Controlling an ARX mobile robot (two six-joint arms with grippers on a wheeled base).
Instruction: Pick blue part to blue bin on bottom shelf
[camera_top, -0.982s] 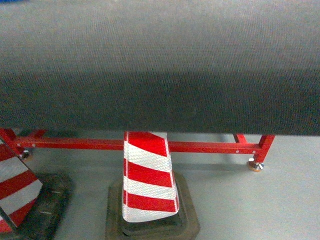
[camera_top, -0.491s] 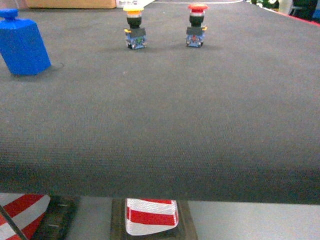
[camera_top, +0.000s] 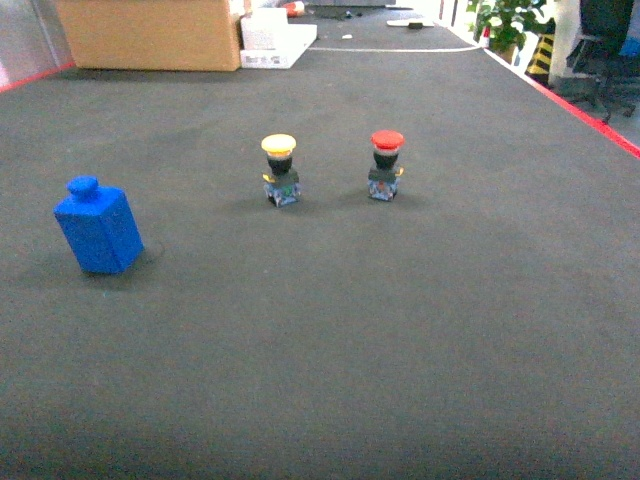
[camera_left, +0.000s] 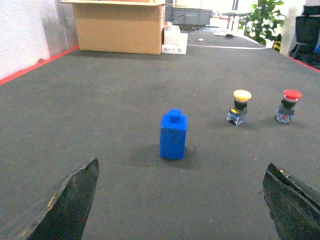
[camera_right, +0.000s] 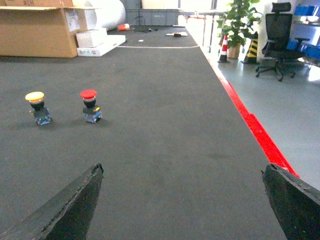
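Standing upright, blue part (camera_left: 173, 135) sits ahead of the spread-open left end effector (camera_left: 180, 210).

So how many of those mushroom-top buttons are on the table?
2. The yellow push button stands near the middle of the dark table. The red push button stands just to its right. The blue part sits apart, far left. None seem hidden.
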